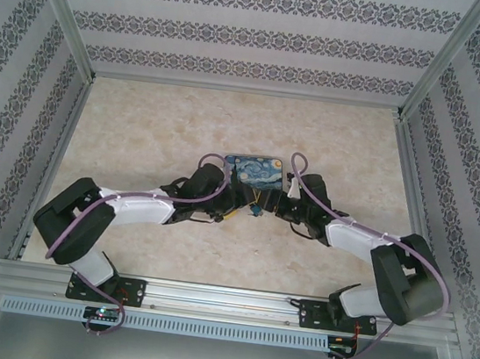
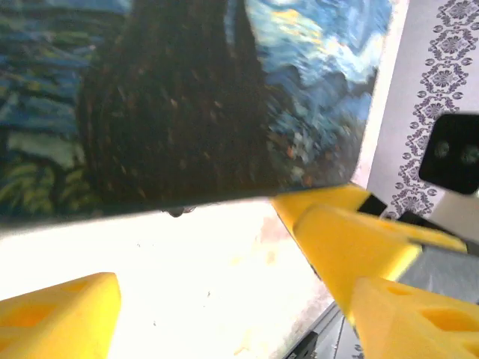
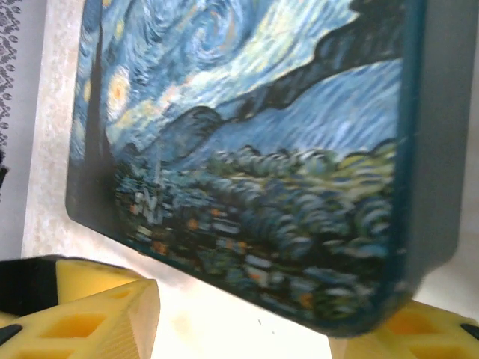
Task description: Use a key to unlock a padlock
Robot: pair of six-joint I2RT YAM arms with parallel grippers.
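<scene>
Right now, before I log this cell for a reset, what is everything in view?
table: one, pale marbled beige, under everything.
walls: three, white with grey patterned bands, around the table.
tin box: one, dark blue and yellow starry-night face, mid-table.
key: one, dark with bluish head, at the tin box's near edge; too small to tell if inserted.
left gripper: one, black and yellow, open, at the tin box's left.
right gripper: one, black and yellow, jaws apart at the tin box's right; grip unclear.
</scene>
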